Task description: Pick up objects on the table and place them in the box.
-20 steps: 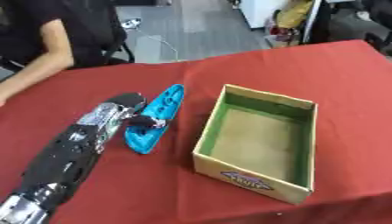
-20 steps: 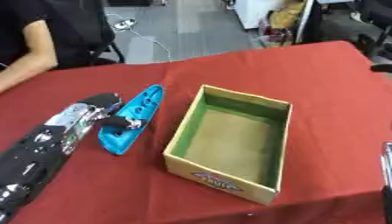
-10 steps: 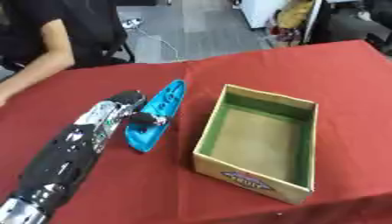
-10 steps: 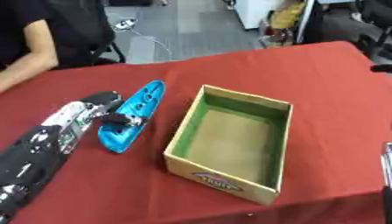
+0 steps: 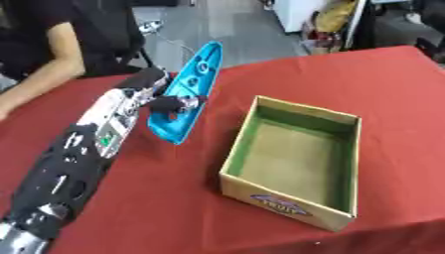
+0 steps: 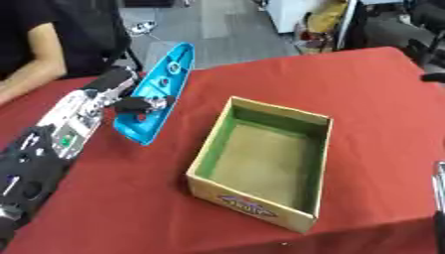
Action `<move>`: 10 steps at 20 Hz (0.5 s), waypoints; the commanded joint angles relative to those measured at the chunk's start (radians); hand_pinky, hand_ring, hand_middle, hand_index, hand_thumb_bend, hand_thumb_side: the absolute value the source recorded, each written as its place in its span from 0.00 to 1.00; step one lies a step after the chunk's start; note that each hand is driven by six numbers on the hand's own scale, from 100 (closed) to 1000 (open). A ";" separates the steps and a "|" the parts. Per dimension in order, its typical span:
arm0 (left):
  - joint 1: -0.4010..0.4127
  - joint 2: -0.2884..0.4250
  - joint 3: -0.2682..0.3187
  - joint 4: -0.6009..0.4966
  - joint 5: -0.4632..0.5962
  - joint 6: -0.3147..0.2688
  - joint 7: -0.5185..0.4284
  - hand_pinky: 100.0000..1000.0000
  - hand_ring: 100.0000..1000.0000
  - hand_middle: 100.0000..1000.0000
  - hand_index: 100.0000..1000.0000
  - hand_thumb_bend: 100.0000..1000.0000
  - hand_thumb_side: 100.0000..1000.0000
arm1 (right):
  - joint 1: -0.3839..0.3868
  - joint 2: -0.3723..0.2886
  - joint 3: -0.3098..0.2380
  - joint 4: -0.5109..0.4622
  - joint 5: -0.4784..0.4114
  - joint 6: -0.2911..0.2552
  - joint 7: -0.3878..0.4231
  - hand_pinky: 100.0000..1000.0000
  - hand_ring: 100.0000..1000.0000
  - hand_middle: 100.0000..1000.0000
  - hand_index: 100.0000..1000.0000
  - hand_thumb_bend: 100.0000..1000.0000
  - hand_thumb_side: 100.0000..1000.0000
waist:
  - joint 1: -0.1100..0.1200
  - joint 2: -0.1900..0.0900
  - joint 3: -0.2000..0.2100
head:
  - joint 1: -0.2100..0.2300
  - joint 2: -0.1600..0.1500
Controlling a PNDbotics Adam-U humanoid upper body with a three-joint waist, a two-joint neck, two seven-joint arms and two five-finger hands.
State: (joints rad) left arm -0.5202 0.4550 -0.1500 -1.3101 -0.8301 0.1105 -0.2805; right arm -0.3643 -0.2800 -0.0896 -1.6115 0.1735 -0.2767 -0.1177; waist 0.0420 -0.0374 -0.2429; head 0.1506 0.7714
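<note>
Bright, even light — soft motion blur, faint shadows.

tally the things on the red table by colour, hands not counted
blue: 1, the boat-shaped toy held in the left hand
brown with green lining: 1, the open box
total: 2

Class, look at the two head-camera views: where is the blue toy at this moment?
The blue toy sits left of centre in both views, held by the robot's left hand, just left of the open cardboard box on the red table.
</note>
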 commanded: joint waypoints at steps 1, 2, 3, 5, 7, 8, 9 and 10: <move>-0.016 0.025 0.012 -0.033 0.010 0.008 0.003 0.00 0.00 0.00 0.00 0.41 0.75 | -0.011 -0.011 -0.006 -0.012 0.001 0.000 0.000 0.56 0.79 0.83 0.99 0.40 0.97 | -0.003 -0.011 0.001 | 0.006 -0.001; -0.019 0.024 0.011 -0.036 0.011 0.008 0.003 0.00 0.00 0.00 0.00 0.41 0.75 | -0.011 -0.010 -0.006 -0.012 0.001 0.000 0.000 0.56 0.79 0.83 0.99 0.40 0.97 | -0.003 -0.011 0.001 | 0.006 -0.001; -0.023 0.023 0.008 -0.040 0.012 0.006 0.004 0.00 0.00 0.00 0.00 0.41 0.75 | -0.011 -0.010 -0.007 -0.012 0.001 0.000 0.000 0.56 0.79 0.83 0.99 0.40 0.97 | -0.003 -0.011 0.000 | 0.007 -0.001; -0.034 0.023 0.002 -0.048 0.011 0.002 0.002 0.00 0.00 0.00 0.00 0.41 0.76 | -0.011 -0.010 -0.006 -0.012 0.002 0.000 0.000 0.56 0.79 0.83 0.99 0.40 0.97 | -0.003 -0.012 -0.001 | 0.008 -0.001; -0.055 0.019 -0.012 -0.054 0.006 -0.008 -0.005 0.00 0.00 0.00 0.00 0.40 0.76 | -0.011 -0.010 -0.005 -0.012 0.002 0.000 0.001 0.56 0.79 0.83 0.99 0.40 0.97 | -0.003 -0.013 -0.002 | 0.010 -0.001; -0.067 0.017 -0.021 -0.053 0.002 -0.013 -0.011 0.00 0.00 0.00 0.00 0.41 0.76 | -0.011 -0.010 -0.004 -0.012 0.002 0.000 0.002 0.56 0.79 0.83 0.99 0.40 0.97 | -0.003 -0.013 -0.002 | 0.011 -0.001; -0.082 0.012 -0.031 -0.054 -0.002 -0.019 -0.016 0.00 0.00 0.00 0.00 0.40 0.76 | -0.011 -0.010 -0.003 -0.012 0.002 0.000 0.002 0.56 0.79 0.83 0.99 0.40 0.97 | -0.003 -0.014 -0.004 | 0.015 -0.001; -0.106 0.002 -0.048 -0.055 -0.007 -0.031 -0.025 0.00 0.00 0.00 0.00 0.40 0.77 | -0.012 -0.009 -0.002 -0.012 0.001 0.000 0.003 0.56 0.79 0.83 0.99 0.40 0.97 | -0.003 -0.013 -0.006 | 0.019 -0.001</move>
State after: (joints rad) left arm -0.5982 0.4498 -0.1892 -1.3402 -0.8312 0.0906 -0.2996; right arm -0.3643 -0.2800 -0.0893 -1.6115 0.1735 -0.2766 -0.1173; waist 0.0420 -0.0402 -0.2480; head 0.1579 0.7714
